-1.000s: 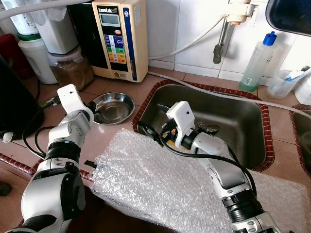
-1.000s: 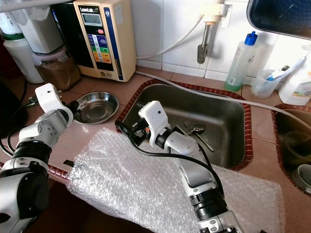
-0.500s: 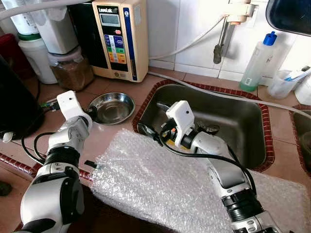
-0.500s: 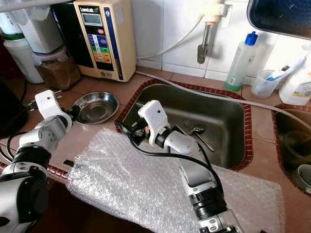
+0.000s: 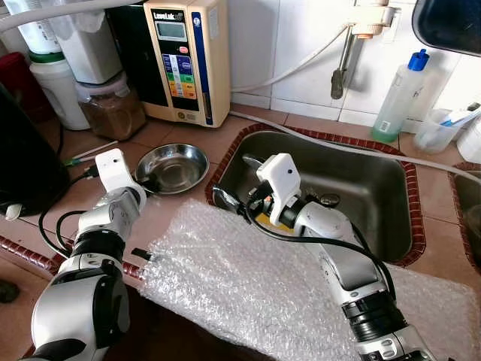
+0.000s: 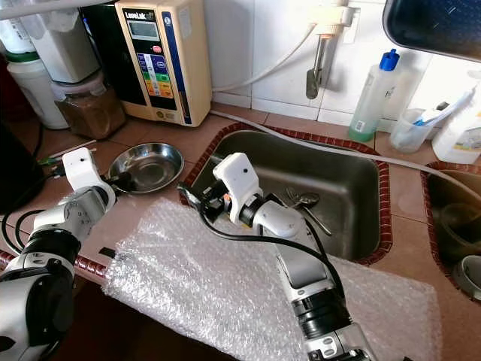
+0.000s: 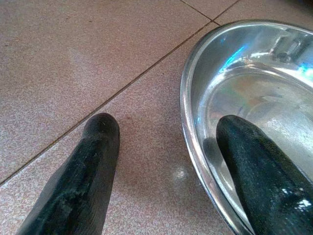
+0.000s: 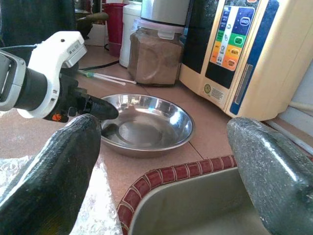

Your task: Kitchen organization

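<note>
A shallow steel bowl rests on the tiled counter, left of the sink. My left gripper is open at the bowl's near-left rim. In the left wrist view one of its fingers sits inside the bowl and the other lies outside on the tile. My right gripper hovers open and empty over the sink's left corner, pointing at the bowl. A spoon and fork lie in the sink.
A sheet of bubble wrap covers the counter's front edge. A water ioniser, a jar of brown powder and white containers stand behind the bowl. A soap bottle and faucet are behind the sink.
My left arm has drawn back and lower along the counter, its gripper staying at the bowl's rim. The right arm has hardly moved.
</note>
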